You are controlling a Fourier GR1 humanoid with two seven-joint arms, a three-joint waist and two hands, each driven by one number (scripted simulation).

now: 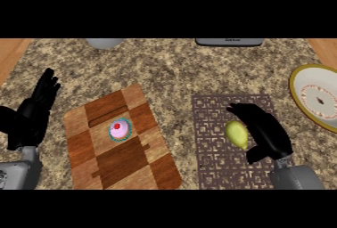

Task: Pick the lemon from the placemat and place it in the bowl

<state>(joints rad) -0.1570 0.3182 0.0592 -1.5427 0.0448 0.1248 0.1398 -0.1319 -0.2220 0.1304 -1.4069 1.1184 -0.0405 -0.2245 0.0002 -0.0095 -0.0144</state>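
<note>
A yellow-green lemon [236, 134] lies on the dark patterned placemat [214, 116] right of centre. My right hand [266, 132] is just right of the lemon, fingers and thumb curving around it, with the thumb below it; whether they touch it I cannot tell. The bowl [317, 97], white with a yellow rim and a patterned inside, stands at the right edge, partly cut off. My left hand [37, 107] rests open at the left edge, fingers up.
A wooden cutting board [105, 151] lies left of centre with a pink cupcake [120, 129] on it. A grey round object [104, 42] and a dark flat object [228, 42] sit at the far edge. Wood shows at the top corners.
</note>
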